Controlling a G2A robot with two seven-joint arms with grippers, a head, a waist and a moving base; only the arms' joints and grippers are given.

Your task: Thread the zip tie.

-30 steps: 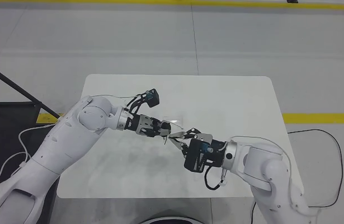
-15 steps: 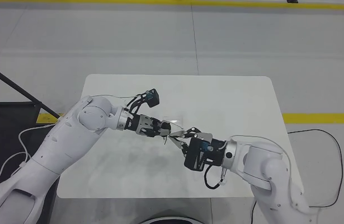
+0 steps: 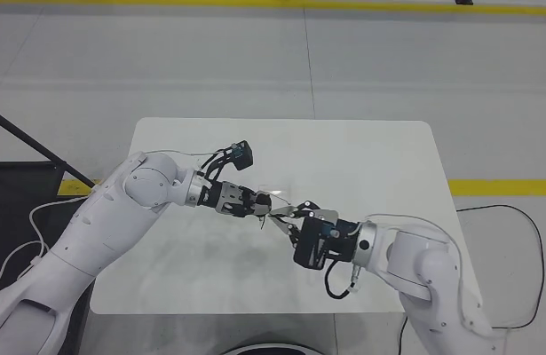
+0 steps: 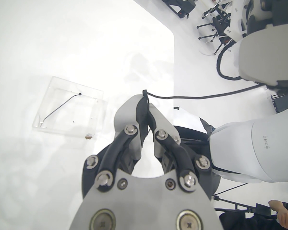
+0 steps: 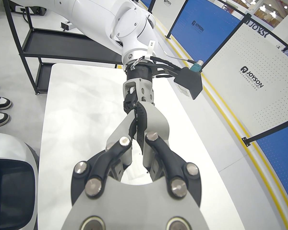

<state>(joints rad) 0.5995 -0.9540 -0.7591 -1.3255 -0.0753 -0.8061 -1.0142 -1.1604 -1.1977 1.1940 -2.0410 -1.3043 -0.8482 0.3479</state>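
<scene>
meanwhile left gripper and right gripper each clamp the zip tie; clear tray holds a spare tie

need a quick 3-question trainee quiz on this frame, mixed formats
1. True or false: the clear tray holds a black zip tie.
2. Where do the left hand and right hand meet? A) over the middle of the table B) over the floor C) inside the tray
3. Fill in: both hands are ___ on a second zip tie.
Key: 1 true; 2 A; 3 shut.
</scene>
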